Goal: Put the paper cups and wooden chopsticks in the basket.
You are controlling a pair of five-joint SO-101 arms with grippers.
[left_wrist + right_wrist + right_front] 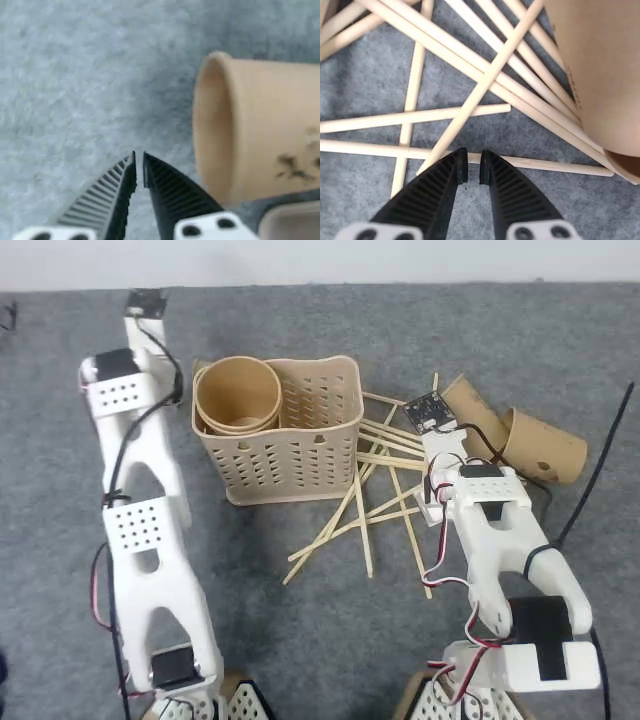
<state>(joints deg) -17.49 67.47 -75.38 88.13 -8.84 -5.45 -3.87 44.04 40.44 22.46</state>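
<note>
My right gripper (469,167): tips nearly pressed together, pinching nothing. Hangs low over crossed chopsticks (485,85), one stick just ahead of tips, so likely lined up for pick. Fallen cup (600,65) just beside, cut off at edge. Second fallen cup (545,448) beyond it. My left gripper (139,161): also almost shut, empty, over bare carpet (75,75). Cup or cups beside it, lying on side on carpet. Number hard to make out.

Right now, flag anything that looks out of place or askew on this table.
The wooden chopsticks lie scattered and crisscrossed on the mat beside the basket; a paper cup and a second cup lie on their sides next to them.
</note>
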